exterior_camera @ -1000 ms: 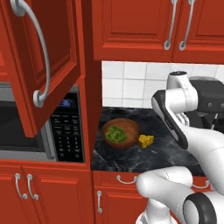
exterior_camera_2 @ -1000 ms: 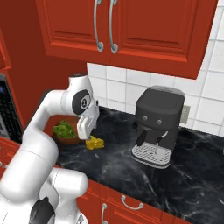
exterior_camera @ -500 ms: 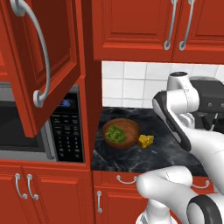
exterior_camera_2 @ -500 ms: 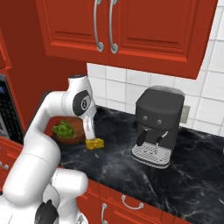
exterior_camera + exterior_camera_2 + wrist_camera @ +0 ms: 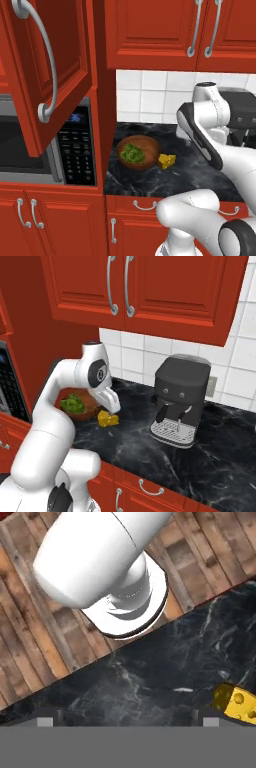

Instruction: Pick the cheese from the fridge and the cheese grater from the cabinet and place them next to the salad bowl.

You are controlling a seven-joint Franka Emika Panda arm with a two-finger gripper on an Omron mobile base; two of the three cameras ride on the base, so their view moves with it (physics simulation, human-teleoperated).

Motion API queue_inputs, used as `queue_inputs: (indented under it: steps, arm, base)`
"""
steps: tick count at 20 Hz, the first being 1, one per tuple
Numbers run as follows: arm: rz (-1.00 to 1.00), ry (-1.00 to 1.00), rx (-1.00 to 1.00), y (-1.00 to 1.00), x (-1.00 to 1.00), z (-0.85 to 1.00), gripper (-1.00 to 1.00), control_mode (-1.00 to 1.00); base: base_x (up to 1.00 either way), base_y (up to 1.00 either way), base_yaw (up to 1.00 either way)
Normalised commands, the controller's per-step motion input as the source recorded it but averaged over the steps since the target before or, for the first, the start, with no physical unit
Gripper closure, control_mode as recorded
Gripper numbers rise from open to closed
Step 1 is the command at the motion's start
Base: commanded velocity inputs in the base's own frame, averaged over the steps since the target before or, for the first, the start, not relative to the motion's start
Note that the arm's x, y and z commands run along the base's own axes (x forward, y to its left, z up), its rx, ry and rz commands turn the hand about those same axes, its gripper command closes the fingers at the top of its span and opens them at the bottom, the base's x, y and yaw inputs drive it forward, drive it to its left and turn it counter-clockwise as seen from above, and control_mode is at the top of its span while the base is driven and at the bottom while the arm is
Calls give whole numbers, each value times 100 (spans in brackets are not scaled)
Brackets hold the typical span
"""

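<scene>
The cheese (image 5: 108,418), a small yellow-orange wedge, lies on the black marble counter just right of the brown salad bowl (image 5: 76,406) with greens in it. Both also show from the left, the cheese (image 5: 167,160) beside the salad bowl (image 5: 137,152). My gripper (image 5: 113,405) hangs close above the cheese, apart from it. In the hand view the gripper (image 5: 127,722) is open with nothing between its tips, and the cheese (image 5: 235,701) sits at the lower right. The cabinet door (image 5: 47,70) at upper left stands open. The cheese grater and the fridge are out of view.
A black coffee machine (image 5: 182,400) stands on the counter to the right of the cheese. A microwave (image 5: 45,145) sits left of the bowl under the open door. Closed red upper doors (image 5: 130,286) hang above. The counter's front edge (image 5: 125,649) drops to wooden floor.
My hand has drifted slightly to the right above the cheese, and the forearm has turned a little. The cheese and the bowl have stayed where they were.
</scene>
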Motion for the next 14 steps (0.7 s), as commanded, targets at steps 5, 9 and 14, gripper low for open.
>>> queue_inputs:
  steps: [5,9,14]
  arm:
    - [37,8,0,5,-6,1,-100,-100]
    - [6,0,0,0,1,0,-100,-100]
    - [39,1,14,0,0,-1,-100,-100]
  base:
    - [0,0,0]
    - [0,0,0]
    - [0,0,0]
